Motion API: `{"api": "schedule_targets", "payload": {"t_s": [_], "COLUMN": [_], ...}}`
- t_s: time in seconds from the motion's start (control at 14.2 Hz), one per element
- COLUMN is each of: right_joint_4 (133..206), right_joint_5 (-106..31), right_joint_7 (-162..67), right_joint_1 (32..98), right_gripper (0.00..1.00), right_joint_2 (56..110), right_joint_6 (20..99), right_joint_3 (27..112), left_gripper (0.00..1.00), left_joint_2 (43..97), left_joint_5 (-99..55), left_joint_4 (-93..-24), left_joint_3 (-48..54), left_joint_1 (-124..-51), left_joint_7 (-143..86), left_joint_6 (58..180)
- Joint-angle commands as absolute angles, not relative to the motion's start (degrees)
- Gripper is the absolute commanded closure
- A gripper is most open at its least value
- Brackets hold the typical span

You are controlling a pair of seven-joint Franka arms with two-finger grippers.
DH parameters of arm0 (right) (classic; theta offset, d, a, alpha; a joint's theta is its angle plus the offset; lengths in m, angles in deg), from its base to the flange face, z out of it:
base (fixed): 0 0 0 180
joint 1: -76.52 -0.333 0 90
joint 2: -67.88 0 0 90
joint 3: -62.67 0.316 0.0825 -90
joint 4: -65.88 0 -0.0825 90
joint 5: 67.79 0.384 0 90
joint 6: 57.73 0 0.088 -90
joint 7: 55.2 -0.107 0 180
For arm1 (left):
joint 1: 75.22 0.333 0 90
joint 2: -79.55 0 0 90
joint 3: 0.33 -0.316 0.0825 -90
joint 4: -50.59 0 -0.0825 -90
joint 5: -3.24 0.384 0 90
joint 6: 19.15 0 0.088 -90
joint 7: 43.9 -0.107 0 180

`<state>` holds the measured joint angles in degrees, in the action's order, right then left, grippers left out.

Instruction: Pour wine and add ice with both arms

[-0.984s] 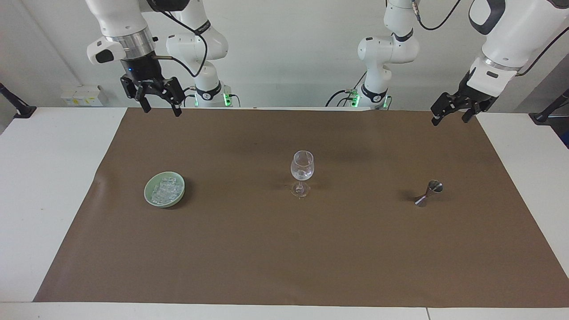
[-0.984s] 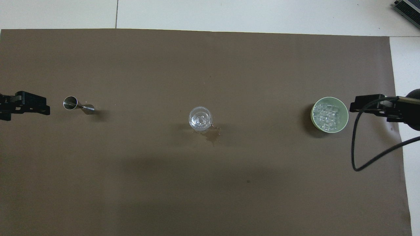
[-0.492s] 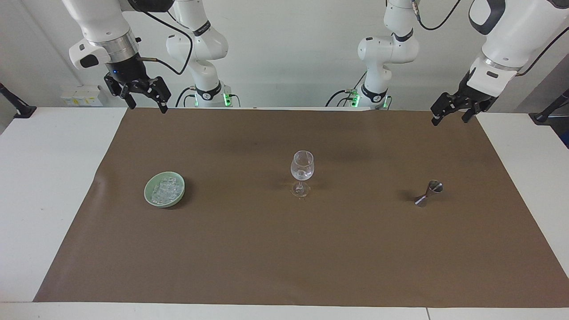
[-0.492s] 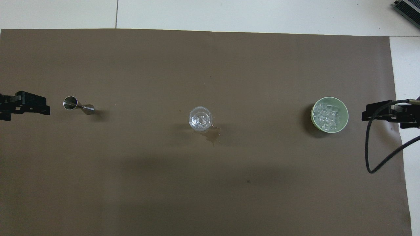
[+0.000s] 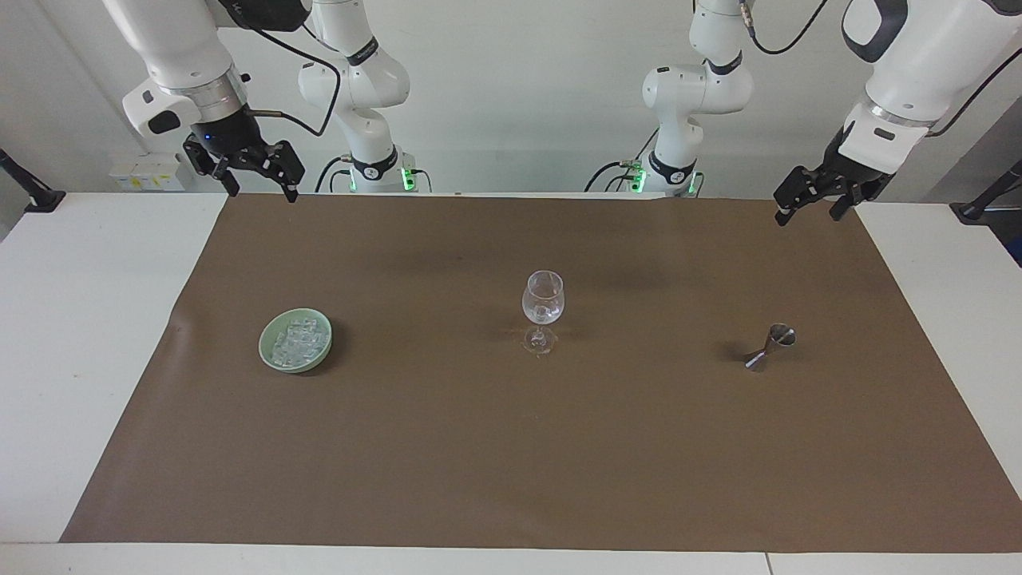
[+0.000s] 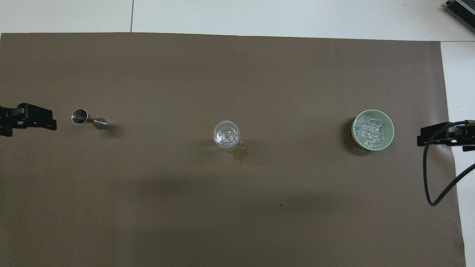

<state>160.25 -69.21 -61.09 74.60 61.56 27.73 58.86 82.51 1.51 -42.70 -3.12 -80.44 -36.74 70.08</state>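
Wine glass (image 5: pixel 543 307) standing upright mid-counter (image 5: pixel 96 319) on the brown mat (image 5: pixel 511 447), small wet patch (image 6: pixel 239 155) by its foot. Ice (image 5: pixel 297 342) piled in a green bowl (image 5: pixel 274 366) toward the right arm's end, jigger (image 5: pixel 770 347) toward the left arm's end. Right claw (image 5: pixel 255 188) spread and empty, raised over the mat's edge. Left claw (image 5: pixel 810 209) also up, spread, empty.

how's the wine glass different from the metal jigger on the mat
The wine glass is clear and stands upright on its stem in the middle of the mat; the jigger is shiny metal and stands on its end toward the left arm's end. The wine glass is taller, with a wet patch by its foot; none shows by the jigger. Neither is held.
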Motion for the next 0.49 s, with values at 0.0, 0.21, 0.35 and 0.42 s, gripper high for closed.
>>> {"api": "schedule_targets", "payload": {"t_s": [0.0, 0.21, 0.35, 0.42], "right_joint_4": [158.9, 159.4, 159.6, 160.4], "right_joint_5": [-69.9, -70.6, -71.4, -71.6], "right_joint_7": [-59.5, -59.3, -59.1, -59.0], "right_joint_1": [75.1, 75.0, 75.0, 75.0], "right_gripper": [0.00, 0.00, 0.00, 0.00], "right_joint_2": [61.9, 61.7, 61.6, 61.4], "right_joint_6": [27.1, 27.9, 28.4, 29.2], "right_joint_3": [58.9, 58.8, 58.8, 58.8], "left_gripper": [0.00, 0.00, 0.00, 0.00], "left_joint_2": [84.1, 84.1, 84.1, 84.1], "left_joint_5": [1.1, 1.1, 1.1, 1.1], "left_joint_4": [-44.5, -44.5, -44.5, -44.5], "left_joint_3": [-2.9, -2.9, -2.9, -2.9], "left_joint_1": [-80.0, -80.0, -80.0, -80.0], "left_joint_7": [-36.7, -36.7, -36.7, -36.7], "left_joint_6": [70.7, 70.6, 70.6, 70.6]}}
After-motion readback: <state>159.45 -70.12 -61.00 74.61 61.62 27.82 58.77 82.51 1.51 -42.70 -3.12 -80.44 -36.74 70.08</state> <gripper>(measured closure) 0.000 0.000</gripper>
